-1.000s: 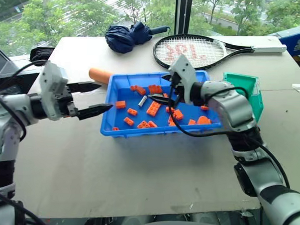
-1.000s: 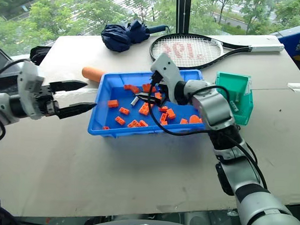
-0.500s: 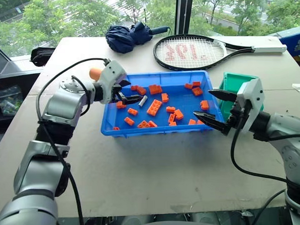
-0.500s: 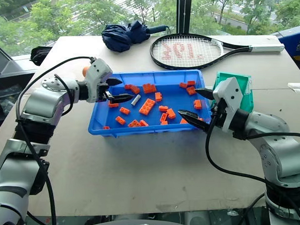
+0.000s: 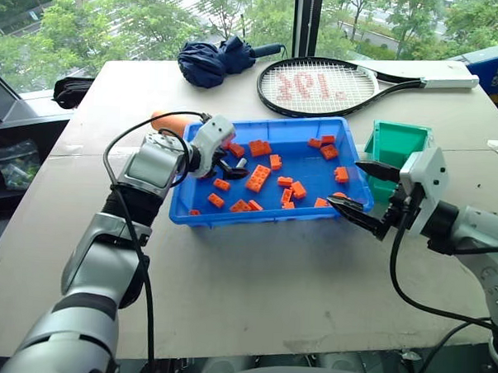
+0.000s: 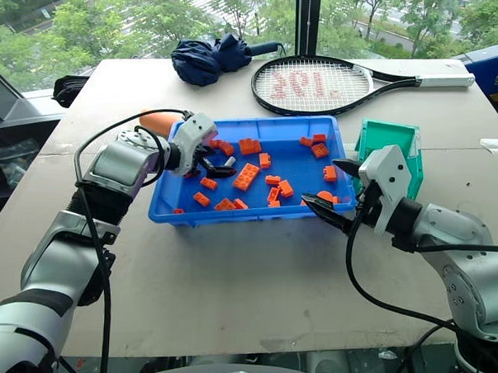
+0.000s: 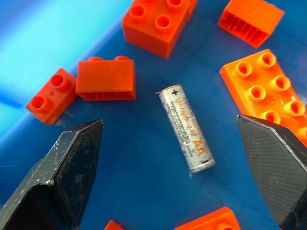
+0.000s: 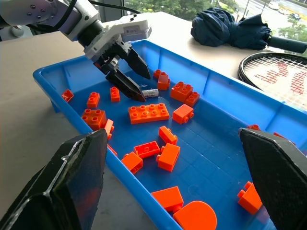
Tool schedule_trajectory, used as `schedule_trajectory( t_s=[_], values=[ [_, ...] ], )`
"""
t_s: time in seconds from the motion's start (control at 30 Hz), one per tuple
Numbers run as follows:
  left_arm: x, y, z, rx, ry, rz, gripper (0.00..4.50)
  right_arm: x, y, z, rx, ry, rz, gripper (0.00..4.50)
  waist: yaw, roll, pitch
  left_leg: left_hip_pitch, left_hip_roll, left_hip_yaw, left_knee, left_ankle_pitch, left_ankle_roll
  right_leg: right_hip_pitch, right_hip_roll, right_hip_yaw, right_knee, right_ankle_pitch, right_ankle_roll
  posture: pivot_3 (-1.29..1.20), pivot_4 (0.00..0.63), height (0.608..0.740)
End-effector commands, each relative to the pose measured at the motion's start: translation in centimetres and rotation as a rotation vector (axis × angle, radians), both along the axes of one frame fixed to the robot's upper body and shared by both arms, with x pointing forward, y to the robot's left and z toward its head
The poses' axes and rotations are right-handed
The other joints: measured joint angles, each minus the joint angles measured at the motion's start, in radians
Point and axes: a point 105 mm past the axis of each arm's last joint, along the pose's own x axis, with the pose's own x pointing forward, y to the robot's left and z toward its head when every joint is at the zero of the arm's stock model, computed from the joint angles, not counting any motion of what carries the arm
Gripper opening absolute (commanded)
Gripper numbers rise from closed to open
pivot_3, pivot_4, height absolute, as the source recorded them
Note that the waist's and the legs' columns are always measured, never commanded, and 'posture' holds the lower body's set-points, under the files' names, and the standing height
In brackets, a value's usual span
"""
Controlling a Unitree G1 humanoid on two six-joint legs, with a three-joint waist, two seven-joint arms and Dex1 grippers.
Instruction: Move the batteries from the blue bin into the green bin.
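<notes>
A pale tabletop (image 5: 254, 269) stands against a window with green trees beyond, and at its far edge lie a folded dark blue umbrella (image 5: 211, 59) and a tennis racket (image 5: 324, 84) whose strings carry a red mark I cannot read. The blue bin (image 5: 349, 162) sits mid-table strewn with orange toy bricks (image 5: 258, 178), an orange cylinder (image 5: 171, 121) just outside its rim at nine o'clock and the green bin (image 5: 393, 151) beside it at three o'clock. One battery (image 7: 187, 129), printed with a plus sign and "AA", lies flat on the tray floor between the widely parted, empty fingers of the left gripper (image 7: 172, 158), touching neither, while the right gripper (image 5: 364, 194), also spread wide and empty, hangs over the tray's rim at four o'clock.
</notes>
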Motion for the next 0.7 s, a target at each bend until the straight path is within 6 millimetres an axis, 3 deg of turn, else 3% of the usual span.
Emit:
schedule_trajectory(
  t_s=[0.03, 0.07, 0.17, 0.43, 0.7],
  values=[
    [0.7, -0.1, 0.5, 0.011, -0.027, 0.034, 4.5, -0.7, -0.2, 0.8, 0.003, -0.042, 0.007, 4.39, 0.003, 0.0, 0.0, 0.0, 0.0, 0.0, 0.0, 0.0, 0.0, 0.0, 0.0, 0.0, 0.0, 0.0, 0.0, 0.0, 0.15, 0.74],
    [0.7, 0.0, 0.2, 0.021, -0.024, 0.037, 4.5, -0.7, -0.3, 0.6, -0.005, -0.036, 0.002, 4.39, 0.005, -0.001, 0.0, 0.0, 0.0, 0.0, 0.0, 0.0, 0.0, 0.0, 0.0, 0.0, 0.0, 0.0, 0.0, 0.0, 0.15, 0.74],
    [0.6, 0.1, -0.3, 0.025, -0.007, 0.042, 3.84, -0.8, -0.8, 0.1, -0.033, -0.024, -0.005, 4.5, 0.01, -0.001, 0.0, 0.0, 0.0, 0.0, 0.001, 0.0, 0.0, 0.0, 0.0, 0.0, 0.0, 0.0, 0.0, 0.0, 0.15, 0.74],
    [0.8, 0.8, -0.6, 0.005, 0.001, 0.06, 0.06, -0.7, -0.7, 0.3, -0.046, -0.03, 0.009, 4.5, 0.021, -0.002, -0.001, 0.0, 0.0, 0.001, 0.001, 0.0, 0.0, 0.001, 0.0, 0.0, 0.0, 0.0, 0.0, 0.0, 0.15, 0.74],
    [1.7, 0.3, 1.7, -0.036, -0.083, 0.022, 0.01, -0.5, -1.5, 0.3, -0.06, -0.033, -0.011, 4.5, 0.023, -0.002, -0.001, 0.0, 0.0, 0.001, 0.002, 0.0, 0.0, 0.001, 0.0, 0.0, 0.0, 0.0, 0.0, 0.0, 0.15, 0.74]
  ],
)
